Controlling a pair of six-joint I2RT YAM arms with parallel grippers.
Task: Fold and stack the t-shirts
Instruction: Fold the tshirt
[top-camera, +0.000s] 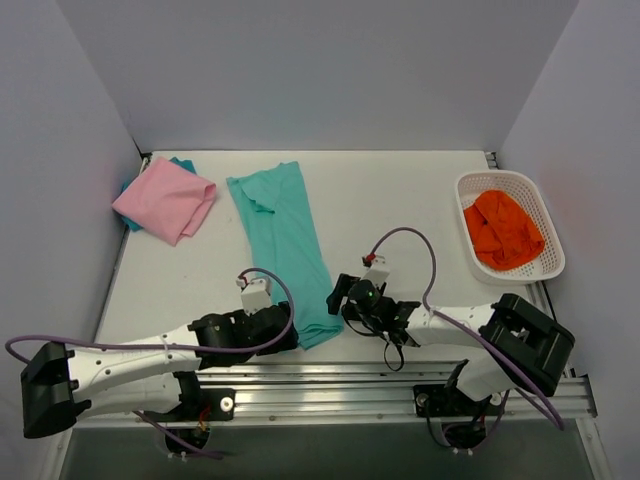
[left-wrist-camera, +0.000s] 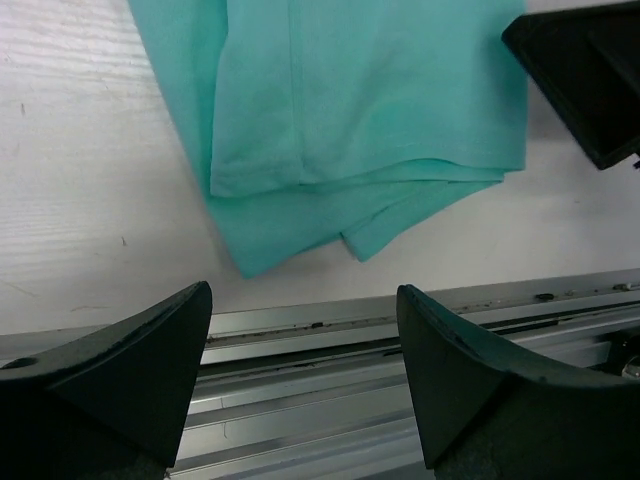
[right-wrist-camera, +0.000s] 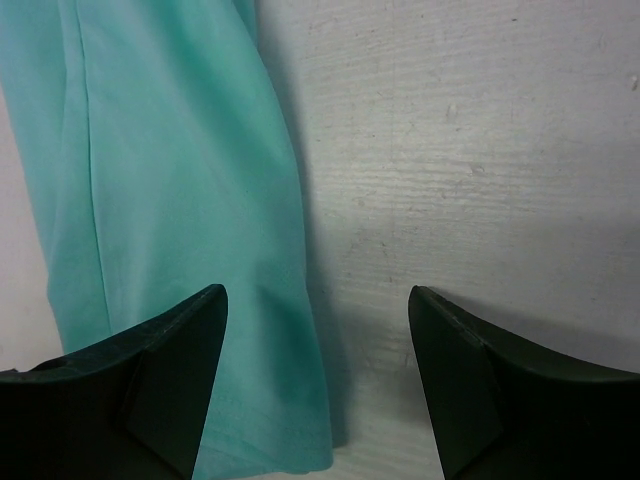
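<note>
Left gripper (left-wrist-camera: 302, 295) and right gripper (right-wrist-camera: 318, 290) both gaping (nothing pinched), flanking hem of teal shirt (top-camera: 285, 235), lower centre.

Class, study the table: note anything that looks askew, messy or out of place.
The mint-teal t-shirt, folded into a long strip, lies slanted, and its near hem layers do not line up. An orange cloth sits crumpled in the white basket at right.

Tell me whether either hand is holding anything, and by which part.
Nothing is held. The left hand and right hand are both open beside the near end of the teal shirt, gripping no cloth.
</note>
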